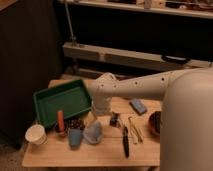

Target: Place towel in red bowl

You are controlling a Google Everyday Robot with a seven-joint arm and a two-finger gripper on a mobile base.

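1. Closest to the camera, the robot's bulky white arm (187, 115) fills the right side and reaches left over the wooden table (100, 155).
2. Taking the table as a clock face with 6 at its near edge, a white cup (35, 134) stands at about 8 o'clock and a blue cup (75, 137) at about 7.
3. The towel (93, 132) lies just right of the blue cup, near 6 o'clock. It is a pale grey-blue cloth, crumpled into a loose, soft mound rather than lying flat.
4. A long black tool (125, 142) lies at about 5 o'clock, pointing toward the near edge.
5. The red bowl (154, 123) sits at 3 o'clock, dark inside and half hidden by the arm, well apart from the towel.
6. An orange stick-like item (60, 120) stands upright just behind the blue cup.
7. The gripper (99, 113) hangs at the table's centre, at the towel's 12 o'clock; I cannot tell whether it is parted or closed, but it does not touch the cloth.
8. A green tray (47, 95) is at 10 o'clock and a blue sponge (138, 106) at 2 o'clock.
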